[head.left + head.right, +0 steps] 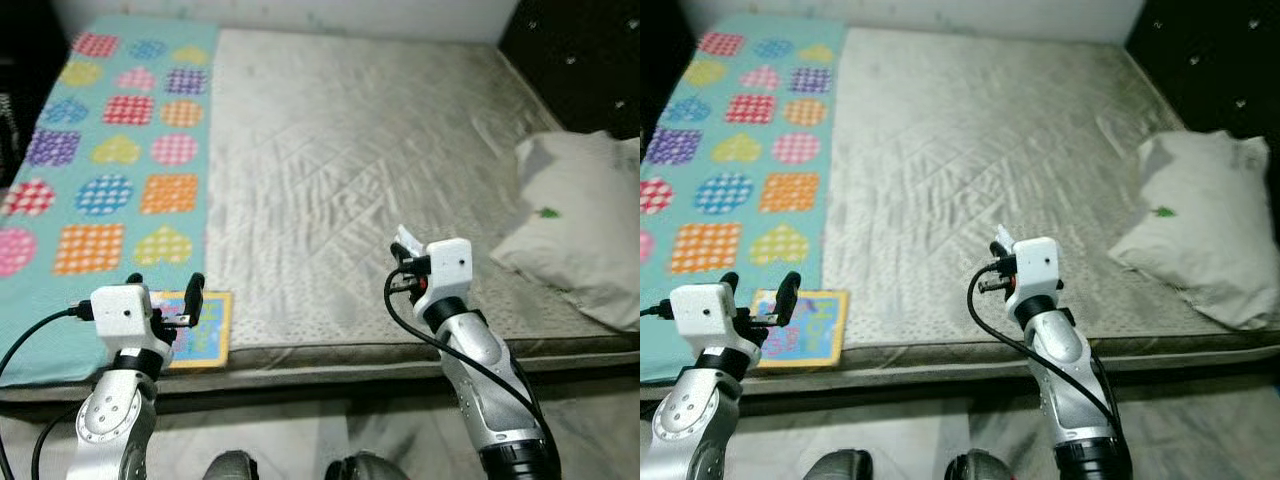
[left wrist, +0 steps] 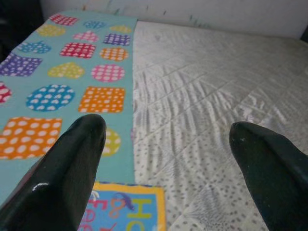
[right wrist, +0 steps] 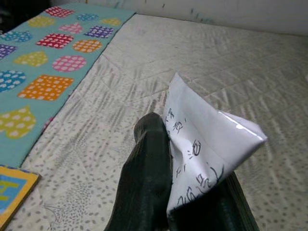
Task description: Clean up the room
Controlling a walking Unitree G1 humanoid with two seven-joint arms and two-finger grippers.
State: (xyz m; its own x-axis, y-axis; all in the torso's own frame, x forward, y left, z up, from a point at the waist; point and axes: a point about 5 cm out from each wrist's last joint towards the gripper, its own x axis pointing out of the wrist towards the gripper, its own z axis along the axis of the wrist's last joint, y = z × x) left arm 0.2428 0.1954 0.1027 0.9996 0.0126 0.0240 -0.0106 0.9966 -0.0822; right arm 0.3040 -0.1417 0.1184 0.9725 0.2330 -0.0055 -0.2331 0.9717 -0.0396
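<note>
— Standing at the near edge of the bed (image 1: 350,150), what did you have in front of you?

— I faced a grey quilted mattress with a teal blanket (image 1: 115,140) of coloured hearts, squares and circles laid along its left side. A white pillow (image 1: 580,220) lay at the right edge, against a dark headboard (image 1: 580,60).

— And your right gripper?

— My right gripper (image 3: 192,159) was raised over the near part of the mattress, its two black fingers clenched on a folded white paper (image 3: 207,144) with handwriting on it. The paper stuck up from between the fingertips, clear of the mattress.

— Your left one?

— My left gripper (image 2: 168,144) hung above the near left corner of the bed, fingers spread wide apart and grasping nothing. Just beneath it lay a flat picture book (image 1: 200,325) with a yellow border and a blue cover, resting at the bed's front edge where the blanket meets the bare mattress.

— Was the book touching your fingers?

— I could not tell; from the head view one fingertip overlapped its top edge, but the wrist view showed it lying below them.
</note>
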